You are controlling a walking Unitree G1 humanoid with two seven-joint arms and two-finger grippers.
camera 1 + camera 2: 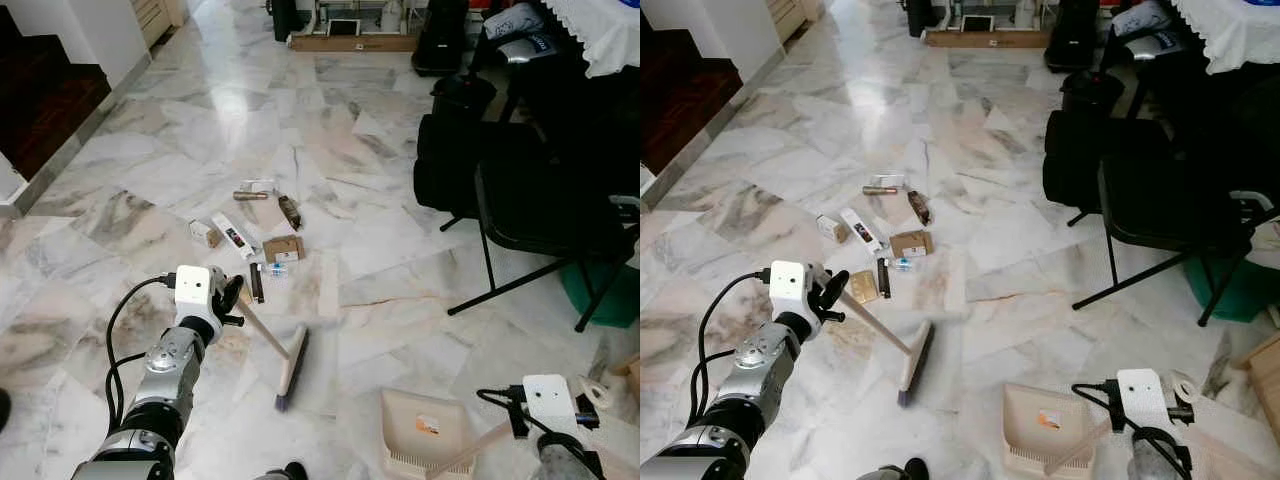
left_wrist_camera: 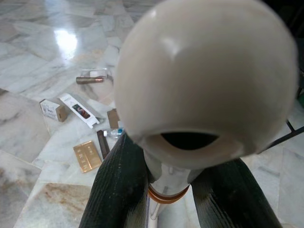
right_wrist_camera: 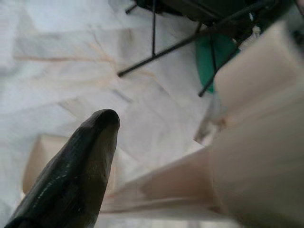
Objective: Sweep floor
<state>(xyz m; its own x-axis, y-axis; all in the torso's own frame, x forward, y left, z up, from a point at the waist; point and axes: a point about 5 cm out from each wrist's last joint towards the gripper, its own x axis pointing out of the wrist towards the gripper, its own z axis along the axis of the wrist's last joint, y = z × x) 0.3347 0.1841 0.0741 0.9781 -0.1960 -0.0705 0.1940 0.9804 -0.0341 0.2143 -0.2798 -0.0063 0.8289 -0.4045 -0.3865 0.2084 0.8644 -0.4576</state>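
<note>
My left gripper (image 1: 232, 297) is shut on the cream handle of a short broom (image 1: 292, 368), whose bristle head rests on the marble floor in front of me. In the left wrist view the handle's rounded end (image 2: 204, 80) sits above the two black fingers (image 2: 118, 190). Litter lies just beyond the broom: a white box (image 1: 234, 236), a small box (image 1: 205, 233), a brown box (image 1: 283, 247), a tube (image 1: 250, 195), a black bar (image 1: 257, 282) and a gold card (image 2: 87, 155). A cream dustpan (image 1: 425, 430) sits on the floor at lower right, with my right gripper (image 1: 518, 424) shut on its handle (image 3: 256, 156).
A black folding chair (image 1: 540, 220) and black bags (image 1: 450, 160) stand on the right, with a green bin (image 1: 600, 295) behind the chair legs. Dark stairs (image 1: 40, 100) rise at the far left. A cardboard strip (image 1: 350, 42) lies at the far wall.
</note>
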